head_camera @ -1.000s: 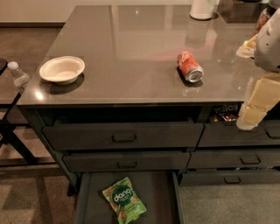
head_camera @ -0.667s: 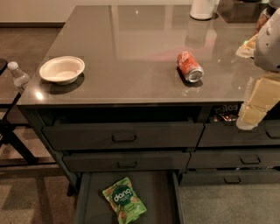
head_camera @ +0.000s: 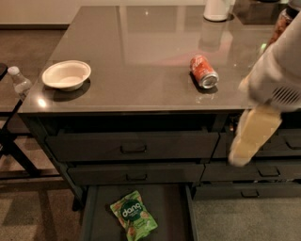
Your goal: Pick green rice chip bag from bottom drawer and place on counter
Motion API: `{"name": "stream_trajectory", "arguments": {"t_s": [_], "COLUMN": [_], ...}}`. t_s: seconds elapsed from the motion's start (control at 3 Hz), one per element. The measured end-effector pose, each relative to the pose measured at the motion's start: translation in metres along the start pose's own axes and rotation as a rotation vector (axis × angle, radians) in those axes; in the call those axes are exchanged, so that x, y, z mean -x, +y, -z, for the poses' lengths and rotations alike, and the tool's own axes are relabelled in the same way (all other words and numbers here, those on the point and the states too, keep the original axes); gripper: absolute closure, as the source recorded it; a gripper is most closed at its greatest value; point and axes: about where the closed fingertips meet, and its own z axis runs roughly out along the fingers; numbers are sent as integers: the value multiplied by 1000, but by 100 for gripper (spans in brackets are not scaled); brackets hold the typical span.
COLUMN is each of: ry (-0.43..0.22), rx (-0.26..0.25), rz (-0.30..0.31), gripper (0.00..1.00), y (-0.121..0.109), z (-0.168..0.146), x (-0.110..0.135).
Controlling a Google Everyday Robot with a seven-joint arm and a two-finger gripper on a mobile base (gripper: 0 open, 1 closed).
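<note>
While the green rice chip bag (head_camera: 133,215) lies flat in the open bottom drawer (head_camera: 169,209), your gripper (head_camera: 248,141) hangs far right, well apart from it | grip state: open | counter (head_camera: 141,52): red soda can (head_camera: 203,72), white bowl (head_camera: 66,75)

Gripper (head_camera: 252,137) far right, pointing down

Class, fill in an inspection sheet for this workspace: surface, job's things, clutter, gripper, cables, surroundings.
Surface: counter, dark and glossy.
Job's things: green rice chip bag lying flat in the open bottom drawer, untouched.
Clutter: red soda can on its side and white bowl on the counter; white container at the back edge.
Gripper: gripper hangs at the right, before the upper drawers, apart from the bag.
Cables: nothing seen.
Surroundings: water bottle left of the counter; carpeted floor.
</note>
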Motion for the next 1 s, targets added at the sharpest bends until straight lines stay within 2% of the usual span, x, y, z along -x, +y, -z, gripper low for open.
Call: {"name": "stream_trajectory", "arguments": {"t_s": [0.33,0.67,1.0], "ry": [25,72,72], "rx": [129,183,182], "rz": [-40,-45,-45], "gripper": [0,0,0], "y": [47,68,68], "z": [-62,-85,-85], "x": [11,-3,-3]}}
